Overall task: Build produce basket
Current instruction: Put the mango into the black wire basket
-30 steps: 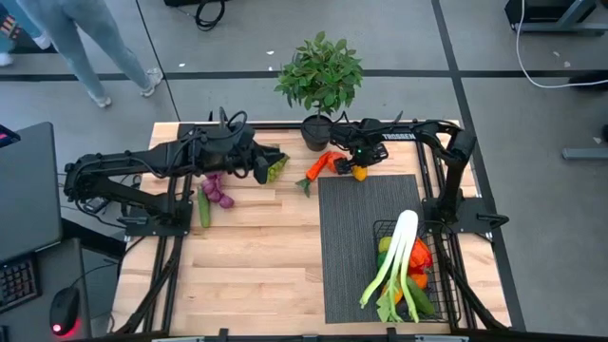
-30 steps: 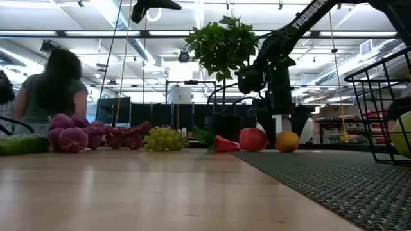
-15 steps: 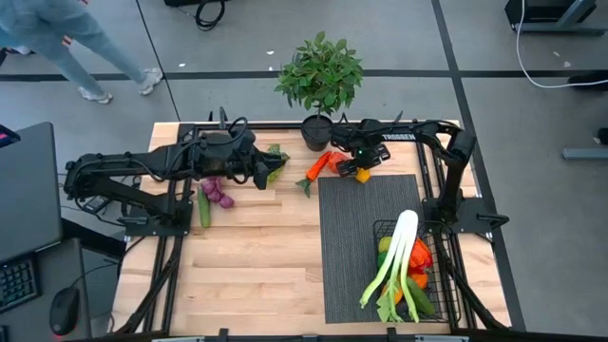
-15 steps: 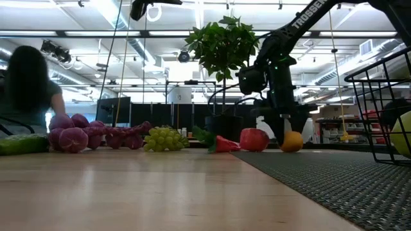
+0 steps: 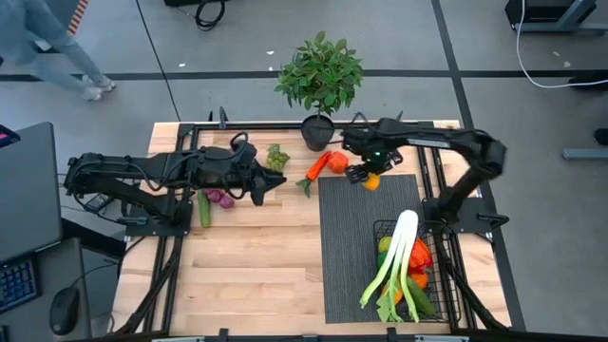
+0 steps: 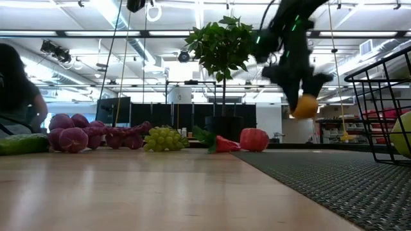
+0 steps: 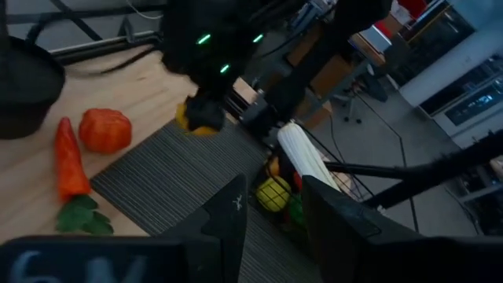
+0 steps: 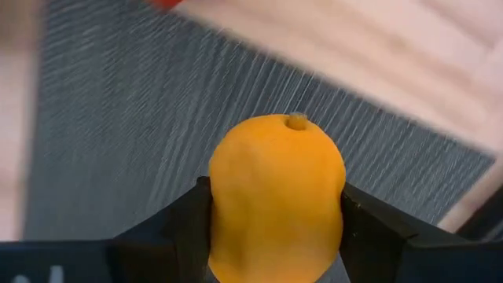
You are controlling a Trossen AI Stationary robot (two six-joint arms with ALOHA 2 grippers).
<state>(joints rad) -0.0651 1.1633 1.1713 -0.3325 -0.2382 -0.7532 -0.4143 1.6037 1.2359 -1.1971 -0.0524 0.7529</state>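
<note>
The right jaws are clenched on an orange citrus, one finger on each side of it, and hold it clear of the table above the mat's 12 o'clock edge. In the low view the citrus hangs in the air, well above the mat; from above it sits just under the gripper.

The left jaws stand parted with nothing between them. That gripper is at about 10 o'clock on the table, pointing toward 3 o'clock.

The basket stands at 4 o'clock on the mat. A leek lies across it, its white end poking over the rim toward 12 o'clock, with green, red and orange produce packed under it.

Loose produce lies along the 12 o'clock side of the table: green grapes at 11 o'clock, purple onions and a cucumber at 9 to 10 o'clock beside the left arm, a carrot and a red pepper near 12 o'clock, just off the mat's corner. A potted plant stands at the 12 o'clock edge.

A person shows in the room beyond the table.
</note>
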